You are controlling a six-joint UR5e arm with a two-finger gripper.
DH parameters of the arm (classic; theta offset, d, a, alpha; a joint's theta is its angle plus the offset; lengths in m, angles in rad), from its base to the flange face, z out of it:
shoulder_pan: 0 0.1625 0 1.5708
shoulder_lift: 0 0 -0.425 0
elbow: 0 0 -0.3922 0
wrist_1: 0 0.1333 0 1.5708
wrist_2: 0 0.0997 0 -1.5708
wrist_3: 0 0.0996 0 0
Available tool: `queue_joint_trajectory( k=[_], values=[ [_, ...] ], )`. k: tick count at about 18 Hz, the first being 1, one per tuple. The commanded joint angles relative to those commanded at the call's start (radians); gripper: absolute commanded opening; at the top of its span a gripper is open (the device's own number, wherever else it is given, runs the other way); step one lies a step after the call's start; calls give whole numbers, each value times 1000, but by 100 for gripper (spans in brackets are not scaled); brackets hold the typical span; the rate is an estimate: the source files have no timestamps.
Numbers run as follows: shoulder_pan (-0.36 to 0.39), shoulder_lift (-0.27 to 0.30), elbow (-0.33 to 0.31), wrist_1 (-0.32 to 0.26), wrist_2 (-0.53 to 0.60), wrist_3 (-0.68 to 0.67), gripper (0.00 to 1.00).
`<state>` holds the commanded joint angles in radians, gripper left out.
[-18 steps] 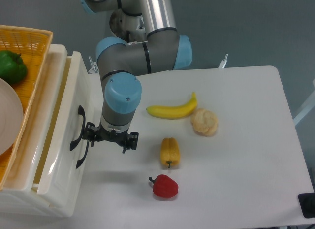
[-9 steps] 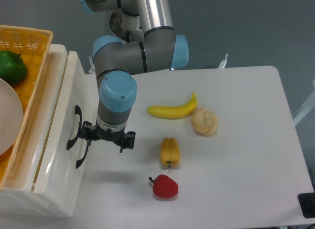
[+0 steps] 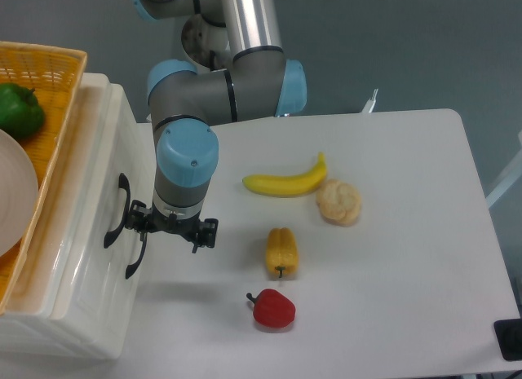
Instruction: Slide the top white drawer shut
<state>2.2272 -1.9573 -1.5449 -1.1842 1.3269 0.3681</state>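
The top white drawer [image 3: 92, 171] is pushed almost flush into the white cabinet [image 3: 57, 314] at the left. Its black curved handle [image 3: 114, 209] faces the table. My gripper [image 3: 170, 227] points down right beside the drawer's front panel, its left finger [image 3: 137, 220] close to the handle. The jaws look spread apart and hold nothing. The fingertips show below the wrist, but I cannot tell whether they touch the panel. The lower white drawer's black handle [image 3: 134, 253] sits just below.
An orange wicker basket [image 3: 49, 69] with a green pepper [image 3: 18, 108] and a white plate [image 3: 12, 196] rests on the cabinet. On the table lie a banana [image 3: 284, 182], a bread roll [image 3: 338, 201], a yellow pepper [image 3: 281, 252] and a red pepper [image 3: 272, 309].
My gripper has moved left, and the top drawer has slid left into the cabinet with it. The gap behind its front panel has closed.
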Motion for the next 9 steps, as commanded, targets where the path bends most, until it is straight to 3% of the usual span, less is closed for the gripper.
queue_joint_trajectory(
  k=[4,9],
  values=[
    [60,12,23,3,3,55,100],
    [94,35,23,-12,208,225,100]
  ],
)
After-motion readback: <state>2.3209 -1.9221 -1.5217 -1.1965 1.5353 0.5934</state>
